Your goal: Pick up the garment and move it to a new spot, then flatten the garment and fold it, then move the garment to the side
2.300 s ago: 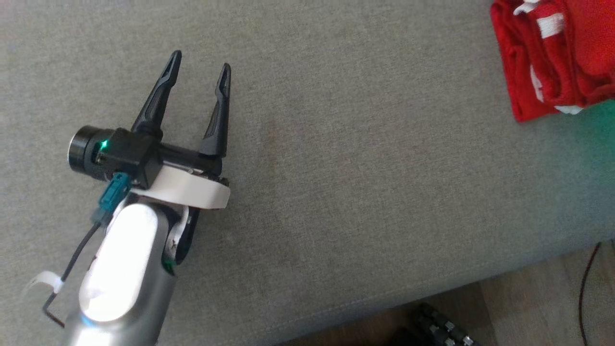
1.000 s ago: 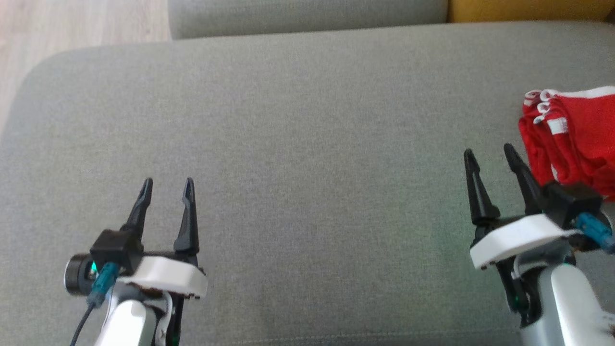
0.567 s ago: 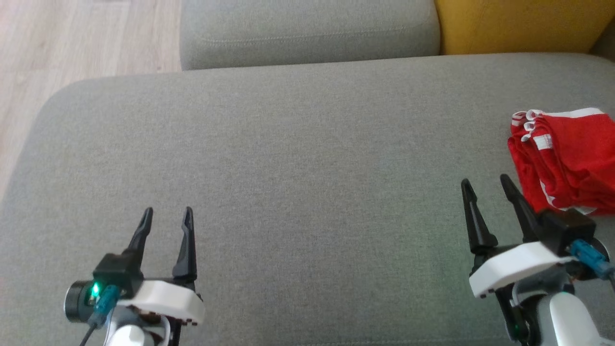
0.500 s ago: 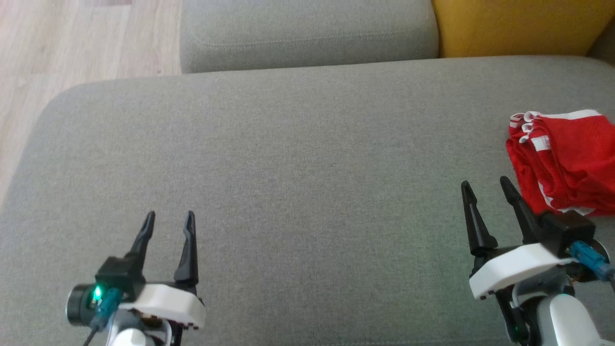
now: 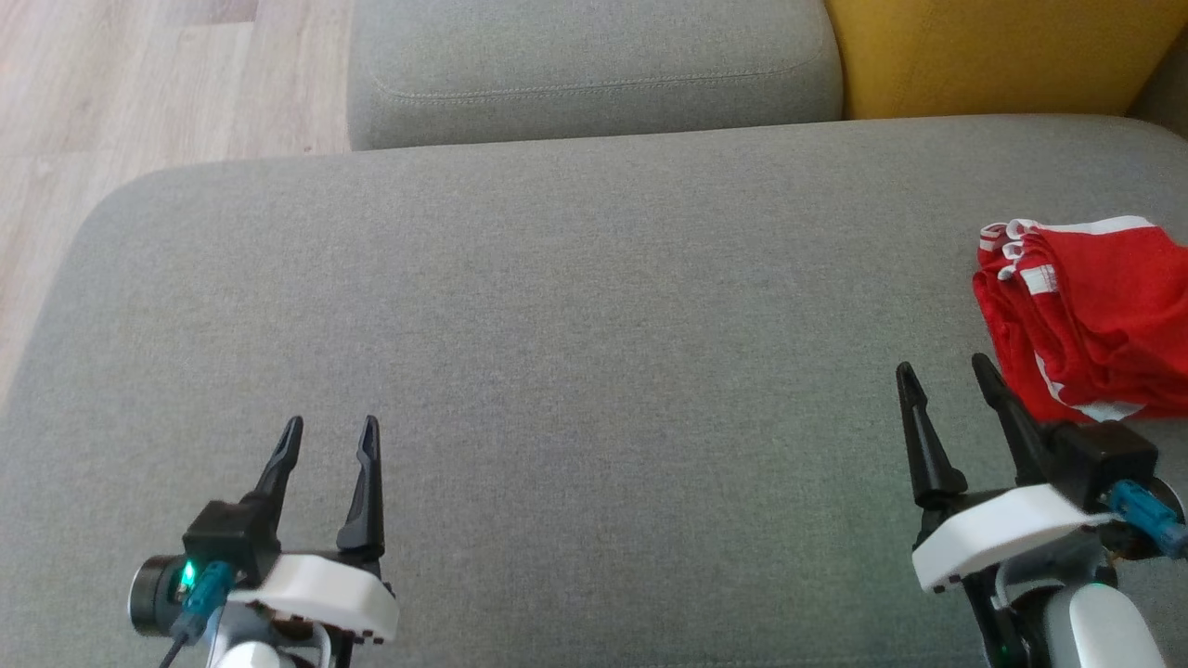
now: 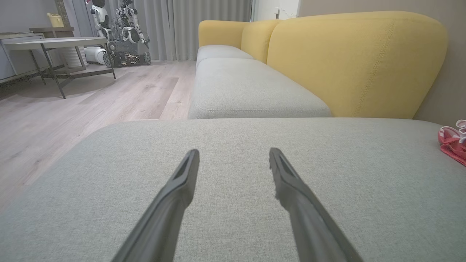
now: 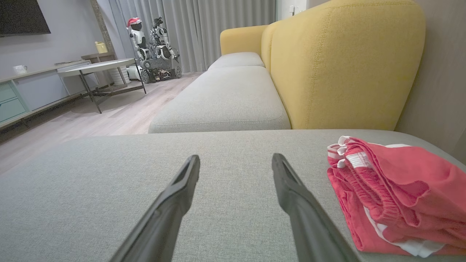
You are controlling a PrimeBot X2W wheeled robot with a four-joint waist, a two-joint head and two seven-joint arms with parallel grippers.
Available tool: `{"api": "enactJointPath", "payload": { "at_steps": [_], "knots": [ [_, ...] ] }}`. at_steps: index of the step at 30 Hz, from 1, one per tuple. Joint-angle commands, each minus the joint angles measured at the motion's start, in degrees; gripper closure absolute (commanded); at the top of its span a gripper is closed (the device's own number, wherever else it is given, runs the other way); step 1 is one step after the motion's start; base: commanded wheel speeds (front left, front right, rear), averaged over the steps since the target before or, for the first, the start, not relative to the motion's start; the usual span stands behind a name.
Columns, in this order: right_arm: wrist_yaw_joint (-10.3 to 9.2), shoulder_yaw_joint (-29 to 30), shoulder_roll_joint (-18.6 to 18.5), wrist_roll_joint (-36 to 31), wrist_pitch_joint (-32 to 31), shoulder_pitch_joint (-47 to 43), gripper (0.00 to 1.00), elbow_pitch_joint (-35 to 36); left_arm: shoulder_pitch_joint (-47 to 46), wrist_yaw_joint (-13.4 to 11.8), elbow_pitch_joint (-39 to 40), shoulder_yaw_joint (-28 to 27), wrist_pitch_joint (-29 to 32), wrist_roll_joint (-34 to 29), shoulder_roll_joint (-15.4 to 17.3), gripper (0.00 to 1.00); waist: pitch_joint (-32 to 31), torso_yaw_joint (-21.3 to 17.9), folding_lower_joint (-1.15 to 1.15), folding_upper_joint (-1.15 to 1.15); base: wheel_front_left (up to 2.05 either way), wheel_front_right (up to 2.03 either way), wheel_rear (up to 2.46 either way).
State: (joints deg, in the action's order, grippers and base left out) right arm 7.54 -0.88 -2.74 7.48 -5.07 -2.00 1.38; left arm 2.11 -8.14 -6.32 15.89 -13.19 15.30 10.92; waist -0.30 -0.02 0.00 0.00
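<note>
The garment (image 5: 1095,315) is red with white trim and lies folded at the right edge of the grey sofa cushion (image 5: 575,325). It also appears in the right wrist view as the garment (image 7: 397,193), and a corner of the garment (image 6: 453,143) shows in the left wrist view. My right gripper (image 5: 945,376) stands open just left of and nearer than it, with nothing between its fingers. My left gripper (image 5: 330,429) is open over the cushion's near left part, holding nothing. In the wrist views each gripper, left (image 6: 233,154) and right (image 7: 235,160), has its jaws spread apart above bare fabric.
A second grey cushion (image 5: 594,65) lies beyond, with a yellow backrest (image 5: 1002,51) at the far right. Wooden floor (image 5: 139,93) lies off the cushion's left edge. A low table (image 6: 54,45) and another robot (image 6: 120,32) stand far back in the room.
The head camera has tilted up, so the picture shifted down and more of the far cushion and backrest shows. Both grippers stay open and the garment stays where it lay.
</note>
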Motion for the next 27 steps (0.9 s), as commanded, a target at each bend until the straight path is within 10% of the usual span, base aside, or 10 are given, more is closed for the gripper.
{"api": "enactJointPath", "payload": {
  "at_steps": [1,27],
  "knots": [
    [-0.05,-1.2,-0.1,-0.1,0.0,1.4,0.00,2.4,-2.2,-0.2,2.1,-1.9,-0.2,0.4,1.4,0.00,0.0,0.0,0.00,0.00,0.00,0.00,0.00],
    [-0.05,-1.4,-0.1,0.1,-0.2,1.5,0.00,2.8,-2.7,-0.4,2.4,-1.2,-0.5,1.1,2.2,0.00,1.1,-0.1,0.00,0.00,0.00,0.00,0.00]
  ]
}}
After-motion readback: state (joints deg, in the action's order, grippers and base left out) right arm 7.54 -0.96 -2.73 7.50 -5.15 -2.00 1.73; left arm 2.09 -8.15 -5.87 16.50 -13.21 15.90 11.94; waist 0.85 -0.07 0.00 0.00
